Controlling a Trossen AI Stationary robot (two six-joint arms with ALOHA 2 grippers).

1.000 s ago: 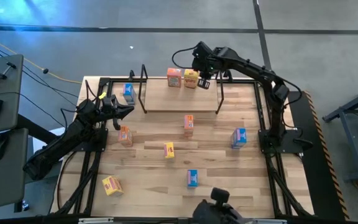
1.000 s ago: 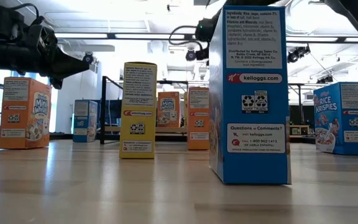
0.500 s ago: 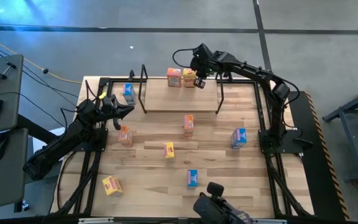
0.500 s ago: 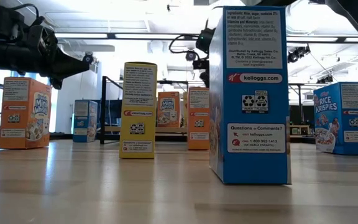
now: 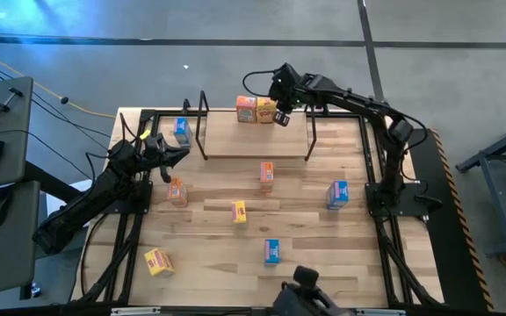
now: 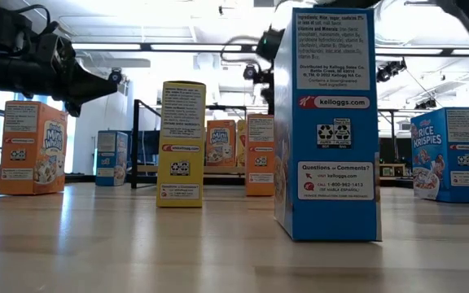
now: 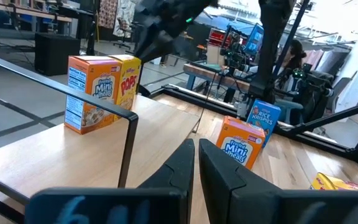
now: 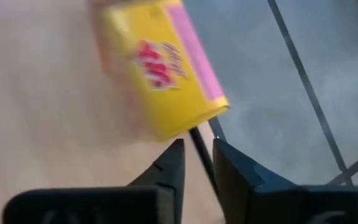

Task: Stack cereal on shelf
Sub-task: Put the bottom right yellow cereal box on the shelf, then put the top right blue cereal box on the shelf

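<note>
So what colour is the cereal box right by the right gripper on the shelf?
Yellow, with a pink side and red lettering; the right wrist view shows it best.

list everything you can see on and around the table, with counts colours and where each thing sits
shelf: one, light wood board with black wire end frames, far middle of the table
orange cereal boxes: three; one on the shelf's far edge, one mid-table in front of the shelf, one left of centre
yellow cereal boxes: three; one on the shelf beside the orange one, one at table centre, one lying at the near left corner
blue cereal boxes: three; one left of the shelf, one right of centre, one near middle
left gripper: shut, empty, over the table's left edge
right gripper: slightly open, empty, just behind the shelf's yellow box
</note>
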